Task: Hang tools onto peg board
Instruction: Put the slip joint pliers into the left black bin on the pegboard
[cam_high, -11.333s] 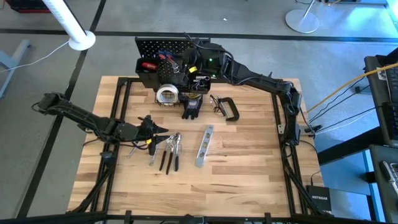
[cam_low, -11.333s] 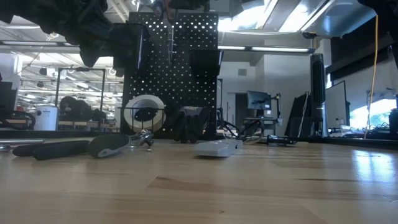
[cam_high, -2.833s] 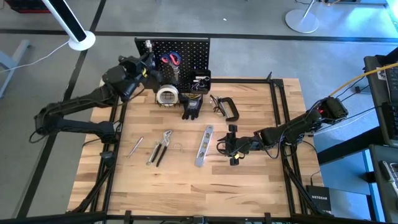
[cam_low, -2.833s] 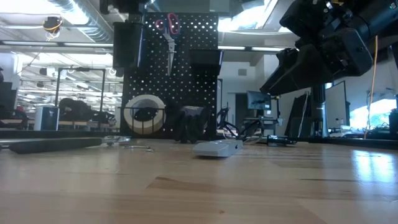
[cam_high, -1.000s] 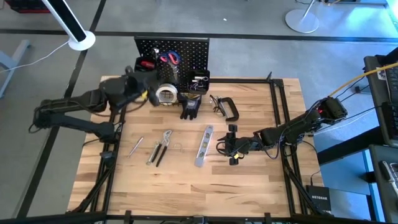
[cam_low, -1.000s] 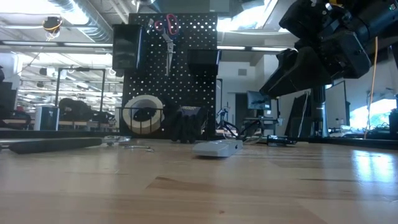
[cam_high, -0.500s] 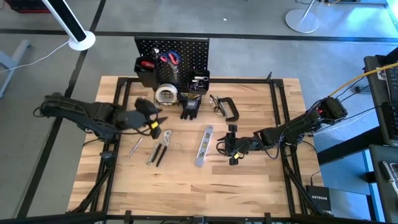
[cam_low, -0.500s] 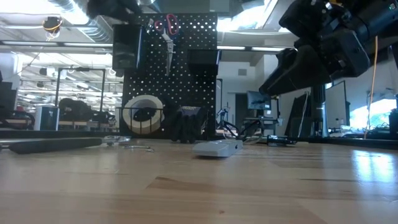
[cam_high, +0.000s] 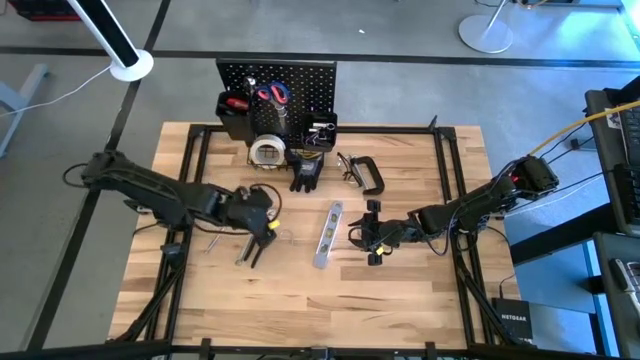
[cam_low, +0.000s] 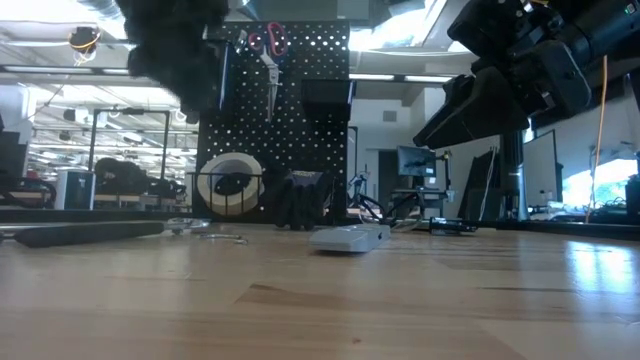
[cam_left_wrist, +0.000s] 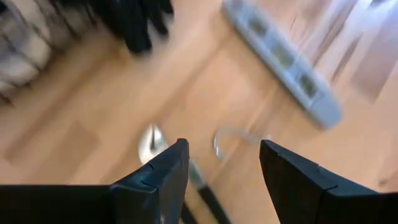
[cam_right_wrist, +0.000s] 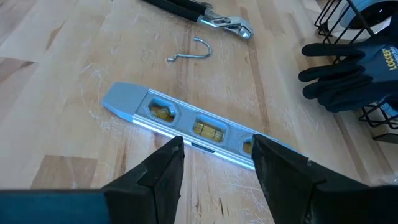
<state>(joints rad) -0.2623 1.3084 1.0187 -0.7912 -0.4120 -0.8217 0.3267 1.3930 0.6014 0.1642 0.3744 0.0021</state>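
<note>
Pliers (cam_high: 256, 246) lie flat on the wooden surface (cam_high: 400, 290), right under the left claw (cam_high: 268, 221), which hovers spread and empty above their jaw end. A small metal hook (cam_right_wrist: 193, 51) sits just beside them, then the silver level (cam_high: 328, 234). The right claw (cam_high: 364, 236), also spread and empty, hangs near the level. Scissors (cam_high: 272, 96) hang on the peg board (cam_high: 305, 85).
</note>
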